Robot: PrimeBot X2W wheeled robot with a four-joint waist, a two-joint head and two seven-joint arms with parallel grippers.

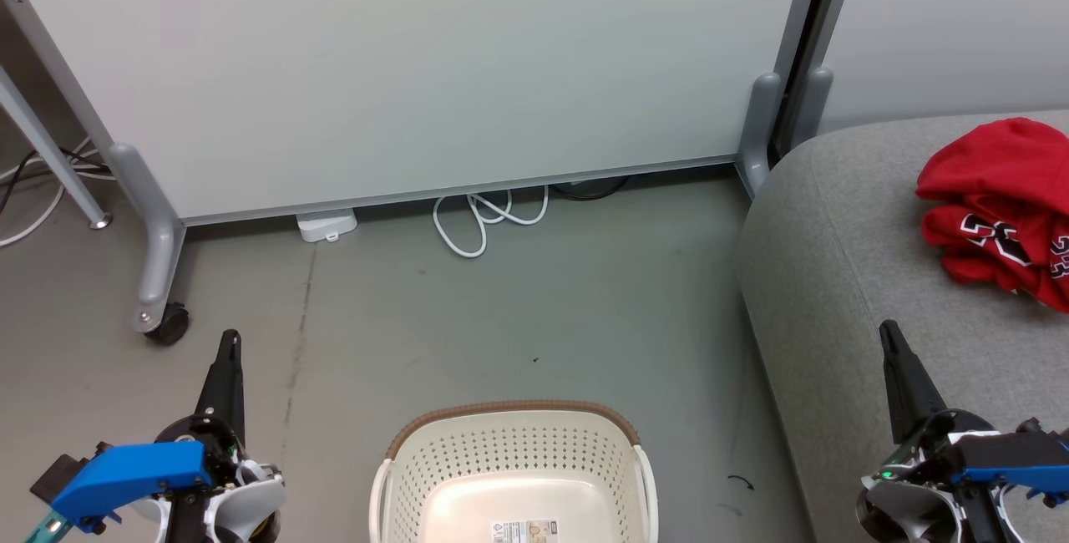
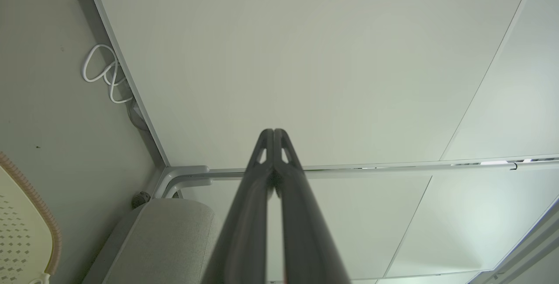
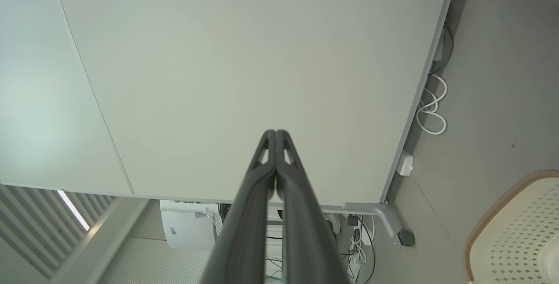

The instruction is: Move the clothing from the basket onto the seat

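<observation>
Clothing (image 1: 998, 209) lies heaped on the seat (image 1: 835, 276) and the basket (image 1: 514, 406) is bare inside, so I judge the job done. My left gripper (image 1: 230, 342) and right gripper (image 1: 888, 330) flank the basket, holding nothing. Left wrist view: my jaws are pressed together, empty, facing a white panel (image 2: 305, 57). Right wrist view: likewise closed, touching nothing.

At 6 o'clock the basket (image 1: 518, 451) is smooth cream plastic, perforated, with a brown woven-look rim. At 3 o'clock the sofa cushion (image 1: 835, 292) is matt grey cloth, finely textured, and the jerseys (image 1: 994, 192) on it are thin red fabric. The floor (image 1: 518, 309) is dull and scuffed.
</observation>
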